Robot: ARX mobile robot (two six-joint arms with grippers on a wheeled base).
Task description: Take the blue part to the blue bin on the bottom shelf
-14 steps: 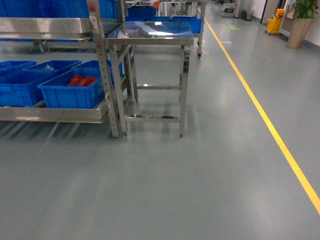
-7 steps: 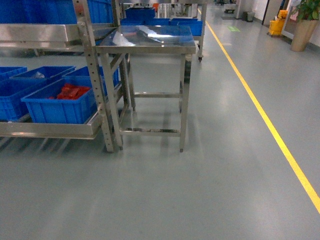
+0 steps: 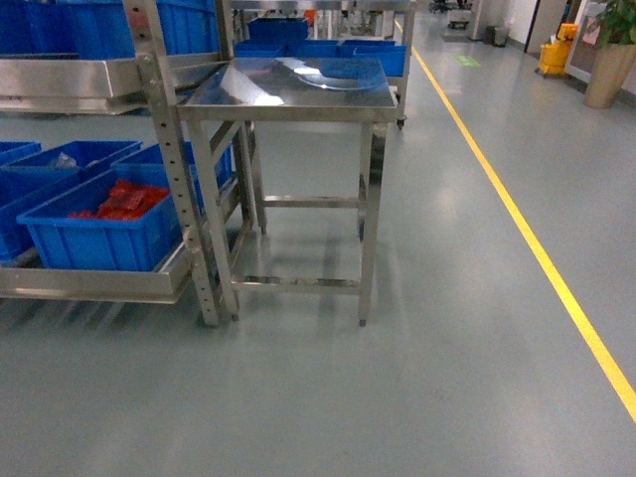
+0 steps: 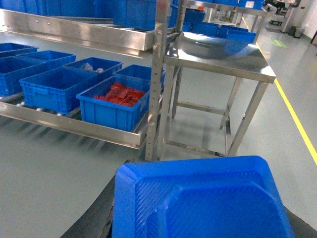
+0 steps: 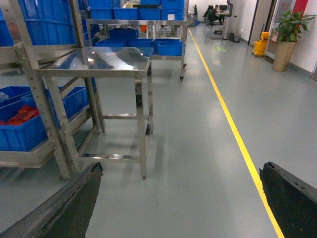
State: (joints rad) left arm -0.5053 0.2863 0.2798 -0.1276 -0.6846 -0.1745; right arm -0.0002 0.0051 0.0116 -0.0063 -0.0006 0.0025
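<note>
A grey factory floor [image 3: 417, 378] is seen, marked by a yellow line [image 3: 537, 258] and bordered on the left by a stainless-steel rack [image 3: 169, 179]. A small steel worktop [image 3: 288, 89] stands just beside the rack's upright. On the bottom shelf [image 4: 74, 126], blue bins sit in rows behind the front rail, presumably so parts can be dropped in from the aisle. The nearest bin [image 4: 116, 106] is filled with red parts [image 4: 121, 93], so it is judged not to be the target. A blue moulded object [image 4: 198, 198] fills the lower left wrist view; whether it is the blue part cannot be told. The right arm's fingers are shown in its wrist view, wide open. The approach to the shelf is judged not yet complete.
</note>
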